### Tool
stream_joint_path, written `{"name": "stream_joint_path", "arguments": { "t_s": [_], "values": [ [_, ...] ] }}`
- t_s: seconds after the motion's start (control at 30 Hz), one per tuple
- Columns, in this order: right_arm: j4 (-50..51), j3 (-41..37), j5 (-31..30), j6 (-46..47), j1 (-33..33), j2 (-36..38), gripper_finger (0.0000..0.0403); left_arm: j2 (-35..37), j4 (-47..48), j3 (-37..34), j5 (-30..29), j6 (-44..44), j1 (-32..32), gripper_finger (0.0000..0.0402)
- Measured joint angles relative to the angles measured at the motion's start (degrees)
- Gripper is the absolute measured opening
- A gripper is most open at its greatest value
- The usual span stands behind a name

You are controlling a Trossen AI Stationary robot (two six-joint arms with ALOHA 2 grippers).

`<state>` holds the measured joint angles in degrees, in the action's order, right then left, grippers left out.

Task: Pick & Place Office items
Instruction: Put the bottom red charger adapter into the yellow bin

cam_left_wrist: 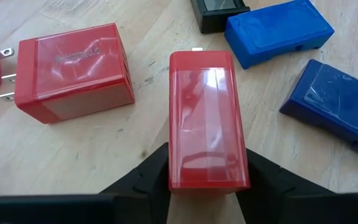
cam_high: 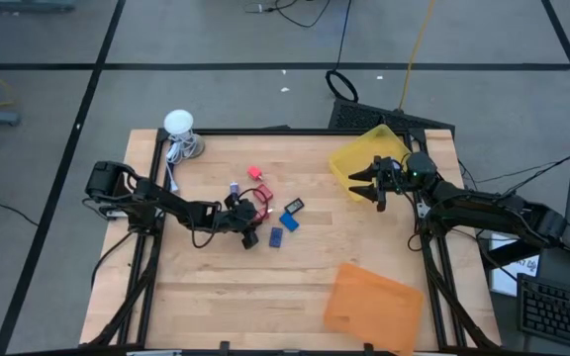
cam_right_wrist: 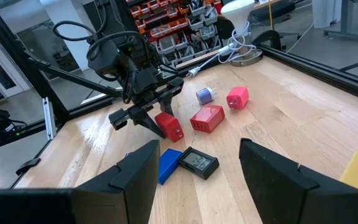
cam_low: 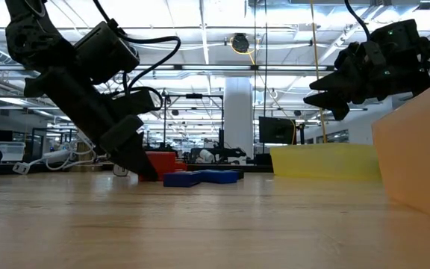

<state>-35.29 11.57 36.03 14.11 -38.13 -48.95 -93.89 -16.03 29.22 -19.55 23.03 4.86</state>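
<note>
Gripping nothing firmly yet, as far as we can tell, the left end effector (cam_left_wrist: 207, 186) has its two fingers (cam_left_wrist: 138, 180) set on either side of a red block (cam_left_wrist: 207, 118) that lies on the worktop (cam_high: 216, 287); the fingers sit right at the block's flanks, but we cannot tell whether they are clamped on it or only bracketing it. We take that red block as our landmark. Just beside it lies a second red block with plug prongs (cam_left_wrist: 73, 71). On its other side lie a light blue block (cam_left_wrist: 278, 28) and a dark blue block (cam_left_wrist: 337, 102), with a black piece with a small screen (cam_left_wrist: 219, 12) just past the light blue one. In the right wrist view we also see a pink block (cam_right_wrist: 237, 98) and a small bluish plug piece (cam_right_wrist: 204, 94) beyond the pronged red block. Farther off from the landmark, at a corner of the worktop, sits a white ball-shaped object with a cord (cam_high: 179, 124).

Well apart from the red block, our right end effector (cam_high: 369, 188) hangs above the yellow tray (cam_high: 349, 158), its fingers spread and holding nothing. An orange tray (cam_high: 374, 302) lies near the worktop's front edge, also well away from the landmark.
</note>
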Motion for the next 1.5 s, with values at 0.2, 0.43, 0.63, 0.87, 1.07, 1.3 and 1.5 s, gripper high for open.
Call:
{"name": "stream_joint_path", "arguments": {
  "t_s": [0.2, 0.43, 0.63, 0.87, 1.07, 1.3, 1.5],
  "values": [
    [0.0, 0.0, 0.0, 0.0, 0.0, 0.0, 0.0212, 0.0, 0.0, 0.0, 0.0, 0.0, 0.0, 0.0138],
    [0.0, 0.0, 0.0, 0.0, 0.0, 0.0, 0.0212, 0.0, 0.0, 0.0, 0.0, 0.0, 0.0, 0.0150],
    [0.0, 0.0, 0.0, 0.0, 0.0, 0.0, 0.0212, 0.0, 0.0, 0.0, 0.0, 0.0, 0.0, 0.0156],
    [0.0, 0.0, 0.0, 0.0, 0.0, 0.0, 0.0212, 0.0, 0.0, 0.0, 0.1, 0.0, 0.0, 0.0156],
    [0.0, 0.0, 0.0, 0.0, 0.0, 0.0, 0.0212, 0.0, -0.1, 0.0, 0.1, -1.8, 0.0, 0.0156],
    [0.0, 0.0, 0.0, 0.0, 0.0, 0.0, 0.0212, 0.0, -3.0, -0.1, 0.1, -5.9, 0.0, 0.0120],
    [0.0, 0.0, 0.0, 0.0, 0.0, 0.0, 0.0212, 0.0, -3.7, 1.1, 0.2, -6.9, 0.0, 0.0122]
  ]
}}
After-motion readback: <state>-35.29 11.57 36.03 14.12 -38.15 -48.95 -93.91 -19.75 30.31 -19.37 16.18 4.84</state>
